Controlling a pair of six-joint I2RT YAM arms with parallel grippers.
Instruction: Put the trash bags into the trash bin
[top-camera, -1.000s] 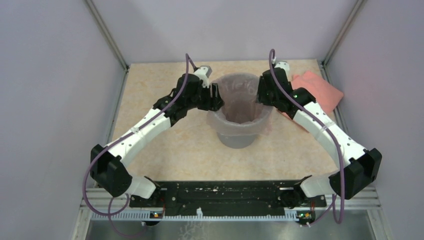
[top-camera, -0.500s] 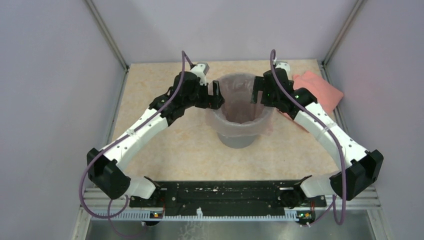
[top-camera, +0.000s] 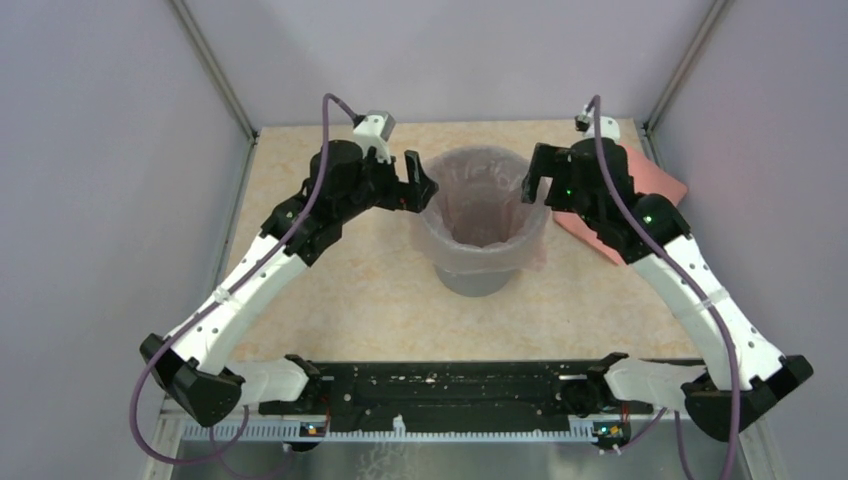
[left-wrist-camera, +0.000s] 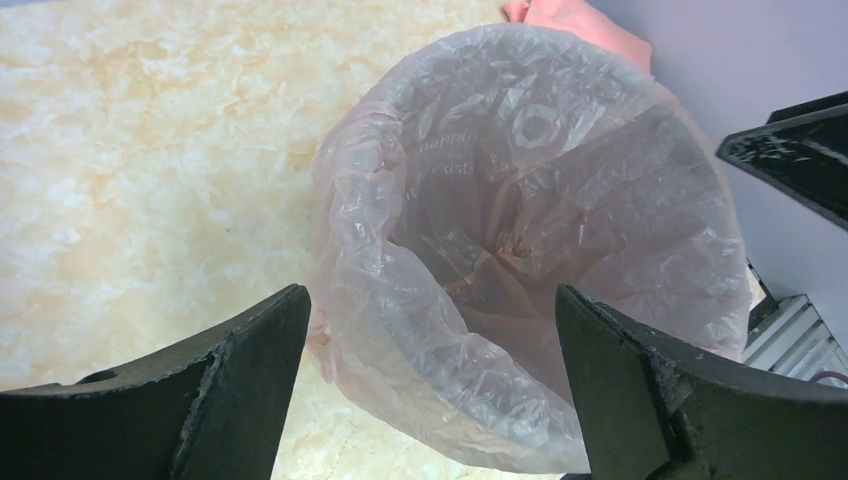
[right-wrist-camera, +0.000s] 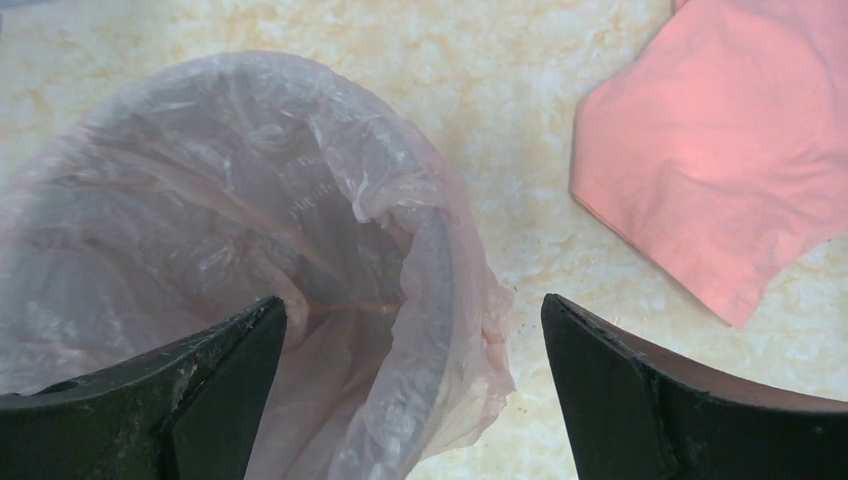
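We see the trash bin (top-camera: 478, 282) standing upright on the table (top-camera: 340, 290), about in the middle between left and right and somewhat toward the far side. The trash bag (top-camera: 482, 215) sits inside it as a lining. Its crinkly pale pink plastic goes down into the bin, and its edge is turned over the rim and hangs on the outside, so only the grey lower part of the bin shows. Faint letters can be seen on the inner wall of the bag. The left gripper (top-camera: 416, 182) is just beside the left side of the rim with its jaws spread wide – it grasps nothing. The right gripper (top-camera: 537, 176) is just beside the right side of the rim, also released and empty. From each wrist camera the bag appears between the two dark fingers, and no plastic is pinched. An opaque salmon-pink folded bundle (right-wrist-camera: 720, 150) lies flat on the table to the right of the bin, near the far right corner.
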